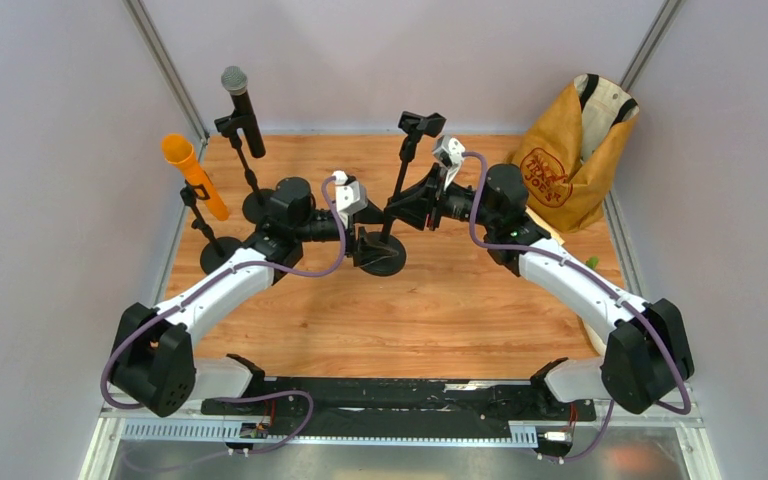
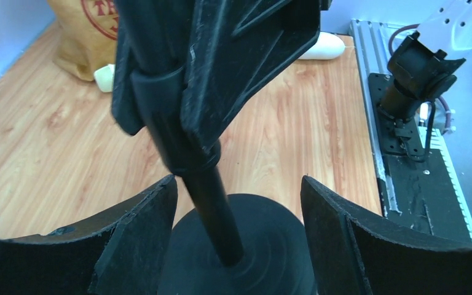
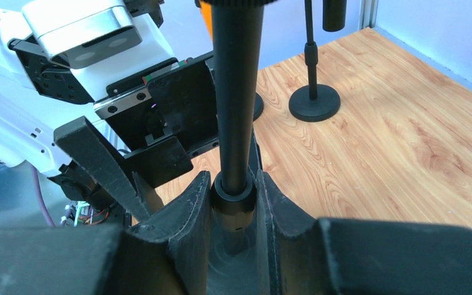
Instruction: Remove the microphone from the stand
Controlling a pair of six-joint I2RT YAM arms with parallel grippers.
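A black microphone with a grey head [image 1: 236, 86] sits in the clip of the back-left stand [image 1: 251, 175]. An orange microphone [image 1: 192, 175] sits in the stand beside it. The middle stand [image 1: 400, 185] has an empty clip [image 1: 422, 123]. My right gripper [image 1: 412, 205] is shut on this stand's pole [image 3: 236, 92], its fingers [image 3: 190, 209] clamped on a collar. My left gripper [image 1: 360, 240] is open around the same pole [image 2: 212, 203] a little below my right gripper, with the pole nearer its left finger [image 2: 141, 233].
A tan paper bag [image 1: 572, 150] leans in the back right corner, with white objects [image 2: 326, 46] lying by it. Grey walls close in the left, back and right sides. The black mounting rail [image 1: 400, 400] runs along the near edge.
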